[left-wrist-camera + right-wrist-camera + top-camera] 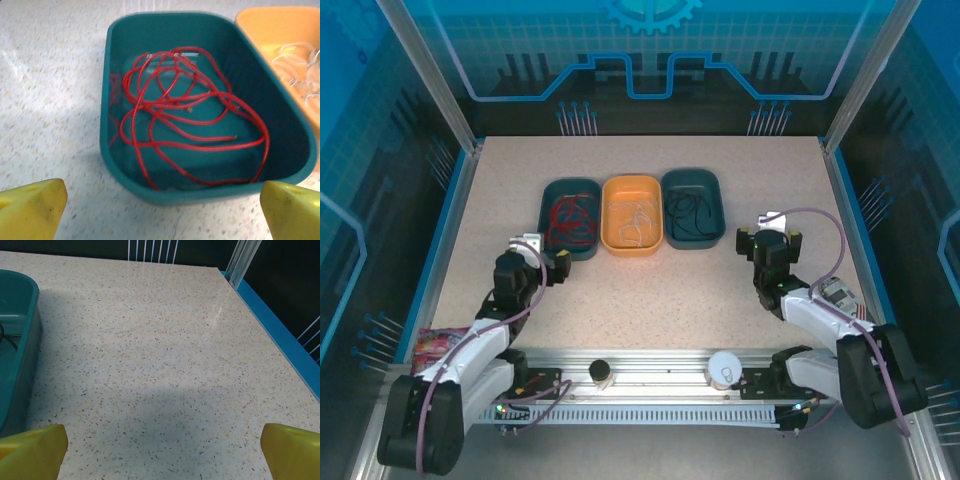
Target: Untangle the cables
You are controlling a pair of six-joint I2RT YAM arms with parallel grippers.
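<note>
A robot lab cell: aluminium frame, blue printed panels, speckled table.

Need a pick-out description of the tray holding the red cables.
On the speckled table, three trays sit side by side. It is the leftmost, a teal tray, beside the orange tray. Only it holds red cables; the other teal tray holds black cables.

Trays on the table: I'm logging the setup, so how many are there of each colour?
Teal: 2 (left teal tray, right teal tray)
Orange: 1 (orange tray)
Total: 3
</note>
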